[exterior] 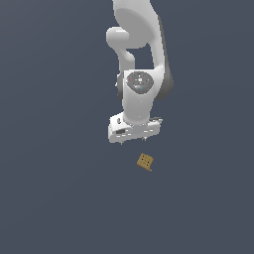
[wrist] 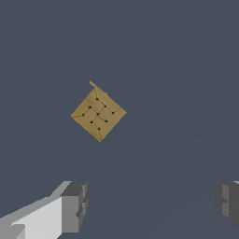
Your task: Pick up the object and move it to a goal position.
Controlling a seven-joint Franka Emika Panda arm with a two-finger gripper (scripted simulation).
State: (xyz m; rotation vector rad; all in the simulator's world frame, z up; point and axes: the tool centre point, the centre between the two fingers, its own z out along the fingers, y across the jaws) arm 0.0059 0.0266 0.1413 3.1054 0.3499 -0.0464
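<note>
The object [exterior: 145, 161] is a small tan-brown square block with a grid-patterned face. It lies flat on the dark grey floor, turned diagonally in the wrist view [wrist: 98, 113], with a tiny peg sticking out at one corner. My white gripper [exterior: 133, 141] hangs above the floor, slightly toward the exterior view's left of the block and apart from it. In the wrist view my gripper [wrist: 150, 203] stands open, its grey fingertips [wrist: 74, 205] wide apart with nothing between them. The block sits outside the gap between the fingers.
The dark grey floor [exterior: 59, 198] stretches flat on all sides. The white arm [exterior: 141, 59] rises above the gripper in the exterior view.
</note>
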